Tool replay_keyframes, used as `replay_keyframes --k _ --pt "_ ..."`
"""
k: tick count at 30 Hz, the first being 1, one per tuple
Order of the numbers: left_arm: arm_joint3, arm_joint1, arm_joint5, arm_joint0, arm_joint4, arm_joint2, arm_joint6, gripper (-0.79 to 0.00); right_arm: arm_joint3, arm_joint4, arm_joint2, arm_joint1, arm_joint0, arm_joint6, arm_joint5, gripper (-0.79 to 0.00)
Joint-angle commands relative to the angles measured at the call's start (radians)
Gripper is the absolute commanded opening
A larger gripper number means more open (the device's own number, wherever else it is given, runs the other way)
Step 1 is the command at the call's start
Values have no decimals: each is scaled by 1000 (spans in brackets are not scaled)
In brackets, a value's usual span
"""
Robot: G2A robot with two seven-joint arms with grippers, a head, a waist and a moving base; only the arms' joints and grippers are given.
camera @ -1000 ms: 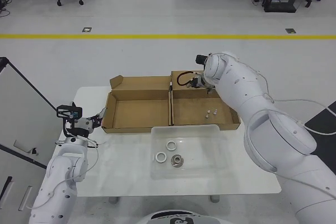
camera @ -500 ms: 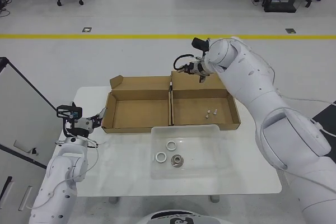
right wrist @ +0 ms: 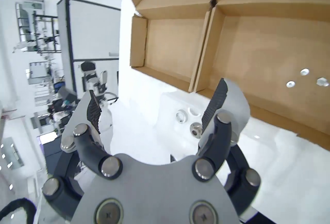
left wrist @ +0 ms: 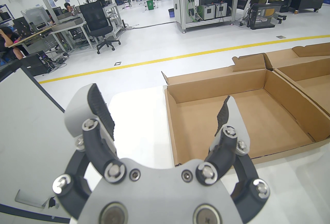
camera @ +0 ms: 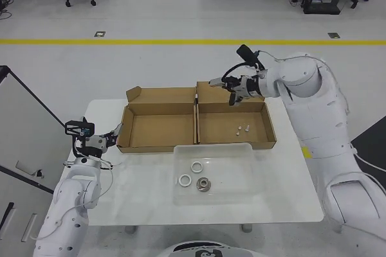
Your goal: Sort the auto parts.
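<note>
Two open cardboard boxes stand side by side: the left box (camera: 157, 125) (left wrist: 247, 116) is bare inside, and the right box (camera: 219, 125) (right wrist: 247, 49) holds small silver parts (camera: 240, 130) (right wrist: 305, 71). A clear tray (camera: 212, 149) in front holds two white rings (camera: 197, 167) (right wrist: 181, 116) and a metal bushing (camera: 203, 185) (right wrist: 196, 129). My right gripper (camera: 223, 90) (right wrist: 157, 90) hangs open and holds nothing above the right box's back edge. My left gripper (camera: 114, 137) (left wrist: 159, 98) stands open just outside the left box's left wall.
The white table (camera: 135, 193) has free room left of the tray and along its front. A grey cabinet (camera: 19, 122) stands left of the table. The box flaps (camera: 134, 95) stick up at the back.
The right arm has swung outward to the right, and its gripper turned and rose near the right box's back edge. The left arm and all parts stayed put.
</note>
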Motion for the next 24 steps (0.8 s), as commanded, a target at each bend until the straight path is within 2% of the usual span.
replay_keyframes --k 1,4,8,19,24 --pt "0 0 0 0 0 0 0 0 -107 55 93 17 -91 33 -3 0" --pt "0 0 0 0 0 0 0 0 -197 139 197 40 -193 62 -32 0" --pt "0 0 0 0 0 0 0 0 -250 272 314 65 -304 103 -73 0" --pt "0 0 0 0 0 0 0 0 -257 576 587 133 -567 183 -153 0" --pt "0 0 0 0 0 0 0 0 -258 648 673 159 -652 203 -173 0"
